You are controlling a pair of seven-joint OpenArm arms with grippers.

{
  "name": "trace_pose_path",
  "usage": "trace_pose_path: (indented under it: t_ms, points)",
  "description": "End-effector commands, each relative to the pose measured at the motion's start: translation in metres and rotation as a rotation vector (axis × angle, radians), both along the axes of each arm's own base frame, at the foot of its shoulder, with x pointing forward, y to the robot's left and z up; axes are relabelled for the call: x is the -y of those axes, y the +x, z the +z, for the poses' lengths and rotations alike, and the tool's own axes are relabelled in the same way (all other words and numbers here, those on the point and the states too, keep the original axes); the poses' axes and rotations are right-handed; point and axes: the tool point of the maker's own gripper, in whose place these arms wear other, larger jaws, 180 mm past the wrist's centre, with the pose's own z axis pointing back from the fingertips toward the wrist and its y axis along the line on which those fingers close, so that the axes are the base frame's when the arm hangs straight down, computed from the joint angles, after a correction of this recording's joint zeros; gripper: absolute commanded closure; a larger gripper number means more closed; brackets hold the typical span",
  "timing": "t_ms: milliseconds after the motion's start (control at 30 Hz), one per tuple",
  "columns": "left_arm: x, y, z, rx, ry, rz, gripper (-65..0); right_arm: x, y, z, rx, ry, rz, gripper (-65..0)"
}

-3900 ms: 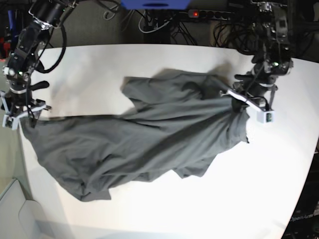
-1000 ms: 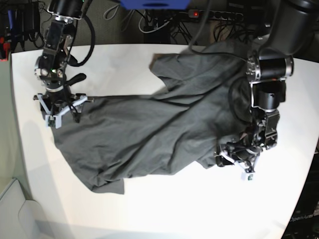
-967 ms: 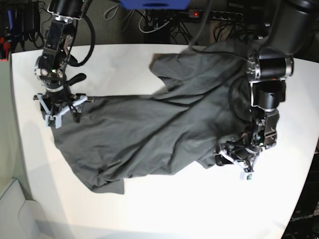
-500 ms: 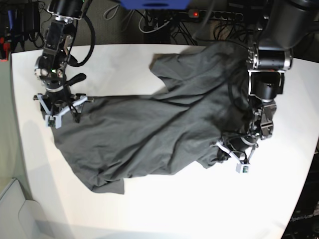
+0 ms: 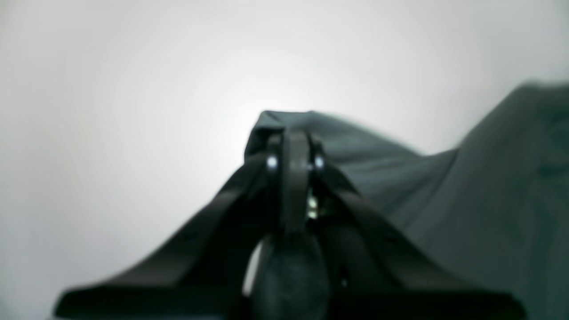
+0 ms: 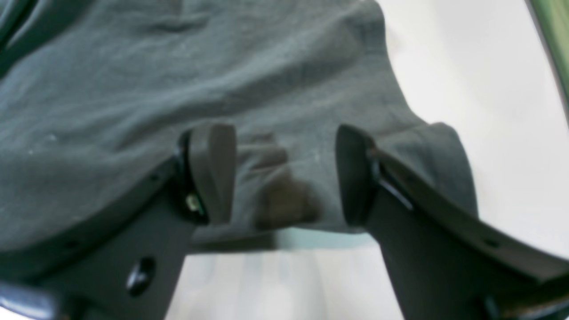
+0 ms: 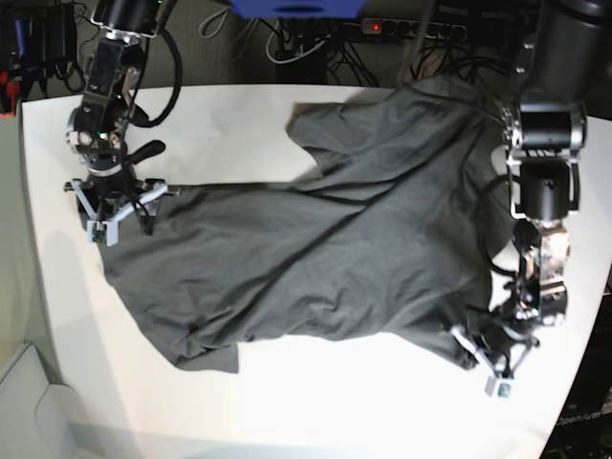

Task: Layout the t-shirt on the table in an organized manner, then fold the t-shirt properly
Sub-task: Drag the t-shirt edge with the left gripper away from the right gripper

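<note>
Now the t-shirt (image 7: pixel 325 249) corner is pinched in the closed left fingers (image 7: pixel 483 352) and has been dragged outward over the surface (image 7: pixel 316 402), while the right fingers (image 7: pixel 115 215) stay spread and empty above the opposite edge, so spreading is under way.

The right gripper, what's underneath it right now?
Under the open right gripper lies the t-shirt, its edge nearly flat beneath the fingers. The white table shows beside it; under the cloth it's hidden.
</note>
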Motion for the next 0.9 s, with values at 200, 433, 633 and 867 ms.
trace_pose_path:
  t_ms: [200,433,633,867]
  points:
    - [-0.017,0.038,0.095,0.197,0.029,0.012,-0.6,0.002,0.006,0.013,0.051,-0.007,0.001,-36.5]
    - [-0.035,0.042,0.091,0.229,0.098,0.032,-0.8,0.002,0.006,0.012,0.049,-0.007,0.001,-36.5]
    - [-0.055,0.045,0.087,0.279,0.155,0.129,-1.0,0.002,0.004,0.01,0.035,-0.004,0.0,-36.5]
    - [-0.062,0.045,0.087,0.279,0.162,0.166,-22.6,0.002,0.0,0.005,-0.019,-0.005,0.001,-36.6]
